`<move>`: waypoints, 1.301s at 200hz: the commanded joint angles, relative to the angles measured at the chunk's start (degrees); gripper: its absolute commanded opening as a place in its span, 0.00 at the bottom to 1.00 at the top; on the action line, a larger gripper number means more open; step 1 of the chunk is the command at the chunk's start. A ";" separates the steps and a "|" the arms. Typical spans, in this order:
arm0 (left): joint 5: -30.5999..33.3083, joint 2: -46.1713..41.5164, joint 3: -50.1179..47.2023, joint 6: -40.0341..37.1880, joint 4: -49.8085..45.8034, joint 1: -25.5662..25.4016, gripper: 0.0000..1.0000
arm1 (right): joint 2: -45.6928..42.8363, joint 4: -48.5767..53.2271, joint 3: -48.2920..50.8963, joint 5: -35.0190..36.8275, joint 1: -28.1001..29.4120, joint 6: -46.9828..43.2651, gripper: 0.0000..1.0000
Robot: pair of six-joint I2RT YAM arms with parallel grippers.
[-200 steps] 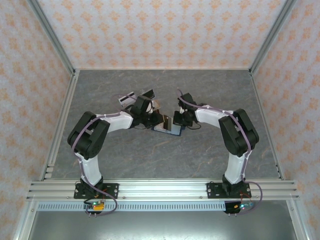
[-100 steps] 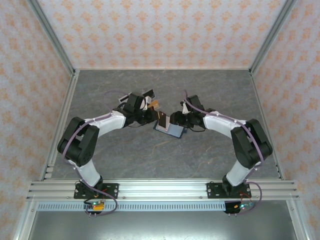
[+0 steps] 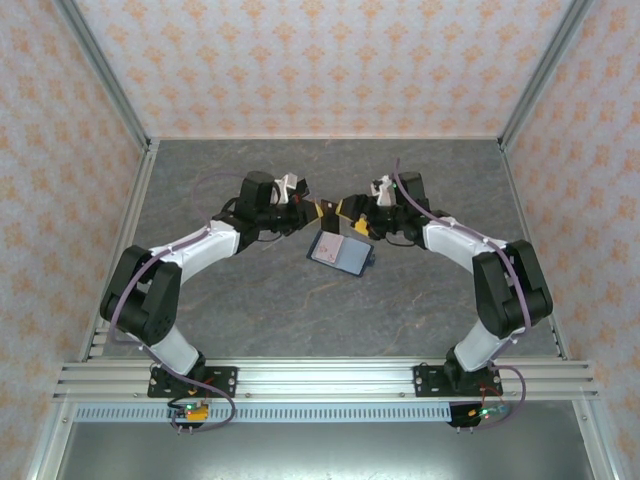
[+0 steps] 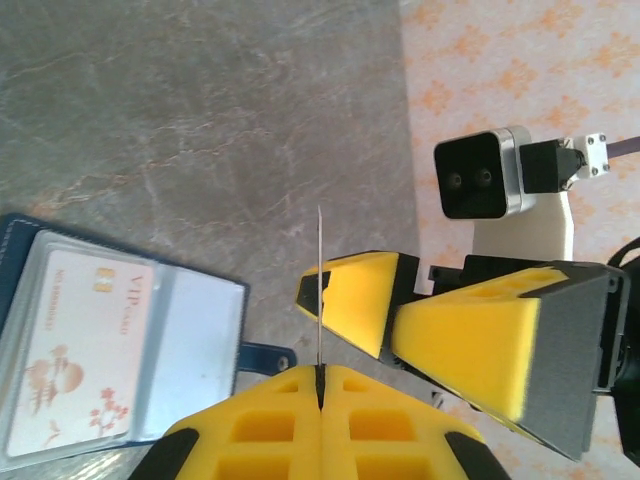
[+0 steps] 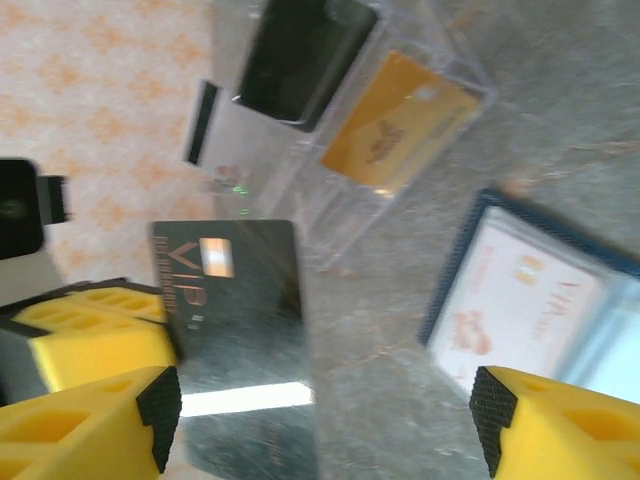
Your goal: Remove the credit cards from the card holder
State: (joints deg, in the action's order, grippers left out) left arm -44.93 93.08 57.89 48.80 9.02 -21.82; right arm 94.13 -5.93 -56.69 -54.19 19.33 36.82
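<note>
While my left tool pinches one dark card free, right tool spread, a pale card awaits in the card holder.

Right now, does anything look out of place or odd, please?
Nothing spilled or damaged; only a dark VIP card pinched mid-air by the shut jaws of the left gripper, and a white VIP card inside the open card holder.
</note>
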 commanded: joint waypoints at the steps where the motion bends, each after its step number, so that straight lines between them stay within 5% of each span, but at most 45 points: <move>1: -2.64 -1.45 2.31 3.03 4.67 1.14 0.00 | 1.76 -11.91 -2.91 -7.13 -0.14 8.11 0.79; 33: -3.94 -0.81 1.98 6.82 9.09 1.95 0.00 | 4.01 -27.35 -1.74 -8.81 -0.59 19.28 0.72; 86: -4.56 -0.62 1.39 10.42 12.72 2.20 0.00 | 5.68 -33.28 -1.78 -10.34 -0.55 25.08 0.52; 138: -3.71 -1.02 0.08 16.33 18.43 2.22 0.01 | 5.46 -38.66 -0.25 -8.41 -0.49 29.84 0.14; 186: -0.36 -0.41 -1.28 20.56 23.08 0.24 0.34 | 5.34 -45.01 1.99 -2.62 0.97 34.68 0.09; 260: 1.16 0.35 -2.76 22.42 26.05 -0.81 0.23 | 6.29 -46.49 2.73 0.58 0.93 36.19 0.09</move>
State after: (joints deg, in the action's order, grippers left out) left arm -44.88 93.10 56.25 70.65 31.57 -22.52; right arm 99.94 -49.15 -54.65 -55.40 20.21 72.84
